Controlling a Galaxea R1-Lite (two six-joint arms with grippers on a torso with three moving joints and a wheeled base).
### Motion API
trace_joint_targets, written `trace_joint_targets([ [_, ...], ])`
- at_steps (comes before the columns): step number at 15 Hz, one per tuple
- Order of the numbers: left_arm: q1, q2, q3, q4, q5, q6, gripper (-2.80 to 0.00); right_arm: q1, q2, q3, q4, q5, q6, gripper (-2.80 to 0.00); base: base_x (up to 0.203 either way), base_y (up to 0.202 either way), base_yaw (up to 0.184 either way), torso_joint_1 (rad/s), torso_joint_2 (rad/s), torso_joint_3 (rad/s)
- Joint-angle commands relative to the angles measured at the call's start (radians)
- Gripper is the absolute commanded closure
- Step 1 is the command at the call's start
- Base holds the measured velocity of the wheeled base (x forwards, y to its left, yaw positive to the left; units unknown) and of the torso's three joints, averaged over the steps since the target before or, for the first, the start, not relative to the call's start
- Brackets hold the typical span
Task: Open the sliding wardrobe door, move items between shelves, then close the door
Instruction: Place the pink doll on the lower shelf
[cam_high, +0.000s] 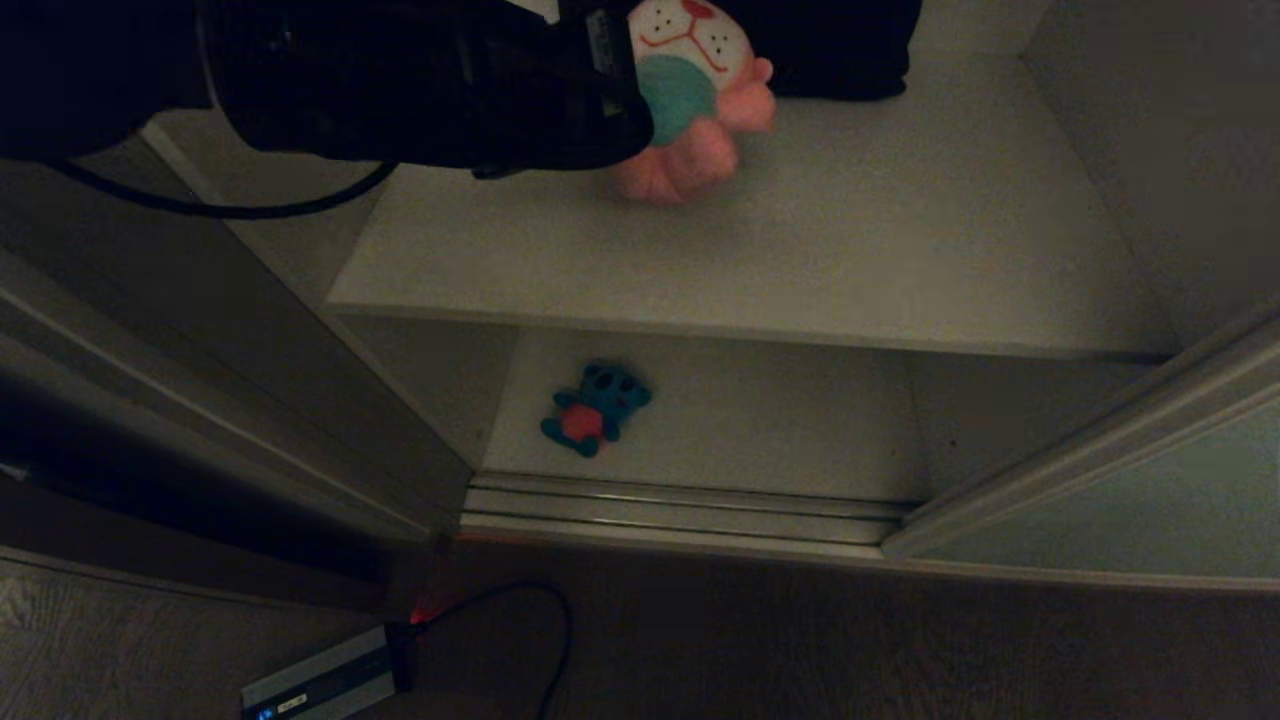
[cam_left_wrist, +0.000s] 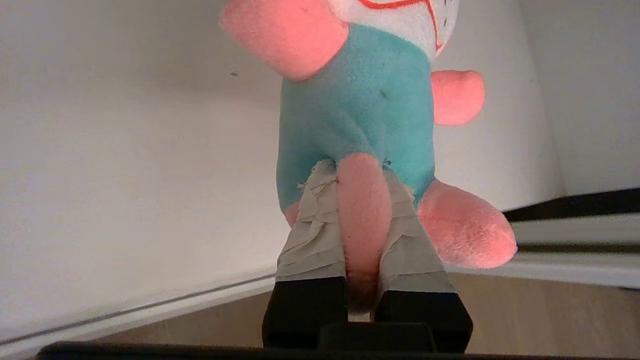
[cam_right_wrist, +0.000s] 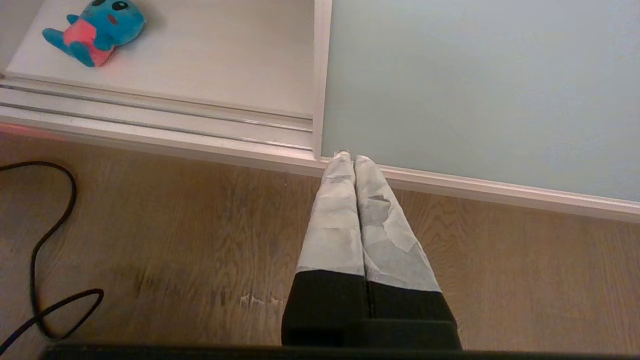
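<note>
Your left gripper (cam_left_wrist: 362, 200) is clamped on the pink plush (cam_high: 700, 110): the taped fingers (cam_left_wrist: 312, 235) pinch one pink leg between them, narrow gap, teal belly and white face beyond the tips. In the head view the left arm comes in from the upper left and the toy sits at its tip, over the back part of the upper shelf (cam_high: 800, 260); you can't tell from here whether its feet touch the board. A dark folded cloth (cam_high: 840, 50) lies just behind it at the back of that shelf.

The small teal plush (cam_high: 597, 405) lies on the lower shelf (cam_high: 760, 420), left of centre, near the ribbed floor track (cam_high: 680, 505), red-pink belly up.

The sliding wardrobe door (cam_high: 1120, 500) stands slid to the right, opening clear.

Your right gripper (cam_right_wrist: 354, 165) hangs low over the wood floor (cam_right_wrist: 175, 225), fingers pressed together on nothing, tips just by the door's bottom corner. A black cable (cam_right_wrist: 45, 250) loops on the floor to one side.
</note>
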Motion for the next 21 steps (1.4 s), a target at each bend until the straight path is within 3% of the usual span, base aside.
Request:
trace_joint_targets([
  [1,0.008,-0.057,0.004,0.033,0.009,-0.001,0.0,0.0,0.0,0.003,0.0,0.0,-0.001,0.0,0.0,0.0,0.0,0.0,0.0,0.0],
  [4,0.011,-0.08,0.022,0.051,0.083,-0.002,0.0,0.001,0.0,0.003,0.0,0.0,-0.001,0.0,0.0,0.0,0.0,0.0,0.0,0.0],
  [9,0.013,-0.131,0.041,0.104,0.091,0.014,0.0,0.0,0.0,0.004,0.0,0.0,-0.001,0.0,0.0,0.0,0.0,0.0,0.0,0.0],
  [18,0.028,-0.133,0.03,0.101,0.095,0.052,0.0,0.001,0.0,0.003,0.0,0.0,-0.001,0.0,-0.184,0.0,0.0,0.004,0.0,0.001],
  [21,0.028,-0.154,0.044,0.104,0.119,0.059,0.0,0.001,0.0,0.004,0.0,0.0,-0.001,0.0,-0.02,0.0,0.0,-0.001,0.0,0.001],
])
